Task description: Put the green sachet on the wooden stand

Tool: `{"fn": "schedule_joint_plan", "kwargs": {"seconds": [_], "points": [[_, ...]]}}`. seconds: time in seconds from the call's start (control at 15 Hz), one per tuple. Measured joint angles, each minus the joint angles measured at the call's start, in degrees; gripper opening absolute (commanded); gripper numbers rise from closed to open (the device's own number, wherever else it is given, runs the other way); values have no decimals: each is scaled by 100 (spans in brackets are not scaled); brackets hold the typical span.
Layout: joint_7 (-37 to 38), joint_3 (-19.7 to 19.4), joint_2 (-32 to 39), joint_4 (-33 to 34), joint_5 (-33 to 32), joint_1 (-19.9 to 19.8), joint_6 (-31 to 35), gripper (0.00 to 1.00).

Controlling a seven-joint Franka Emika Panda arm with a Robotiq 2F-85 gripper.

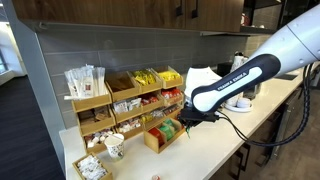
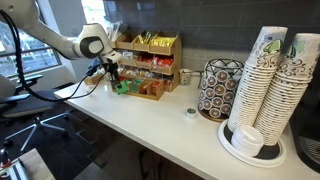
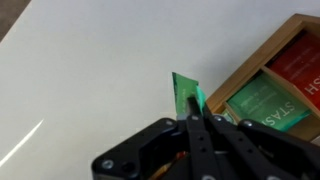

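In the wrist view my gripper (image 3: 196, 112) is shut on the green sachet (image 3: 183, 90), which stands upright between the fingertips above the white counter. Just to its right is the corner of the low wooden tray (image 3: 238, 68), which holds green and red packets. In an exterior view my gripper (image 1: 186, 118) hangs just above this low tray (image 1: 160, 137), in front of the tiered wooden stand (image 1: 120, 100). In an exterior view the gripper (image 2: 112, 72) is at the left end of the stand (image 2: 150, 62). The sachet can be seen in both exterior views.
A paper cup (image 1: 115, 147) and a box of white packets (image 1: 92, 167) sit at the counter's end. A round pod holder (image 2: 215, 88) and tall stacks of paper cups (image 2: 270, 90) stand further along. The counter's front edge is close.
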Motion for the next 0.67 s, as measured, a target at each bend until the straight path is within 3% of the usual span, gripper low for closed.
{"fn": "schedule_joint_plan", "kwargs": {"seconds": [0.2, 0.67], "points": [[74, 0, 3, 17, 18, -7, 44, 1], [1304, -25, 250, 153, 539, -157, 1068, 1]]}}
